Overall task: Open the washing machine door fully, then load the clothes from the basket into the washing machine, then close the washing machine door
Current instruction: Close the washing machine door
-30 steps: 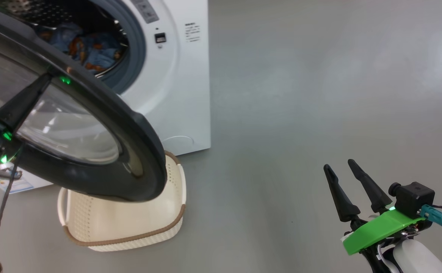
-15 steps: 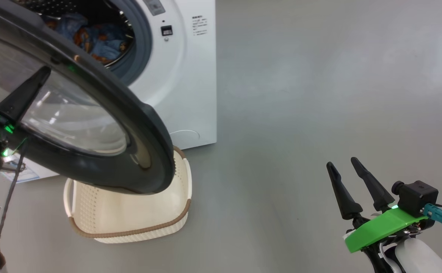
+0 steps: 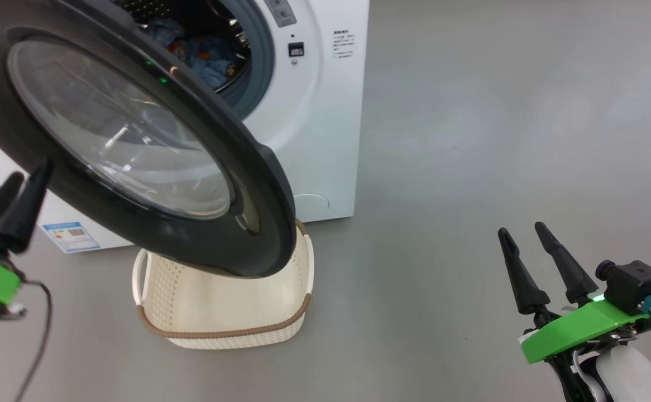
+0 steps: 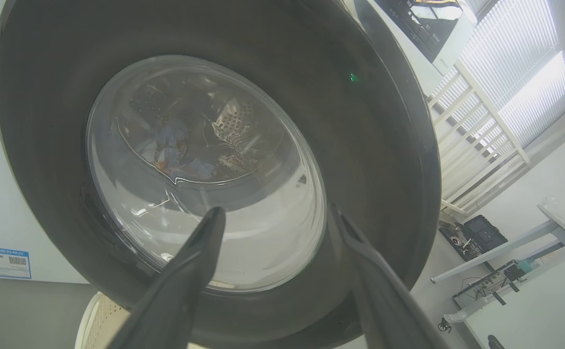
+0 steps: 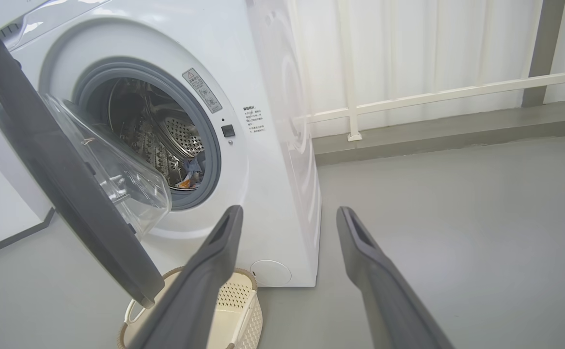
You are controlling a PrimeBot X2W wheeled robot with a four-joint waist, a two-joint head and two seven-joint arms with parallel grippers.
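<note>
One washing machine door (image 3: 135,139) ajar, one basket (image 3: 214,334) — left gripper (image 4: 276,212) and right gripper (image 3: 522,229) both splayed

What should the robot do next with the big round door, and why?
Probably bring the open left pincer up against the washing machine door and push it shut. The clothes already lie inside the washing machine, the visible part of the basket looks empty, and the door stands half open.
</note>
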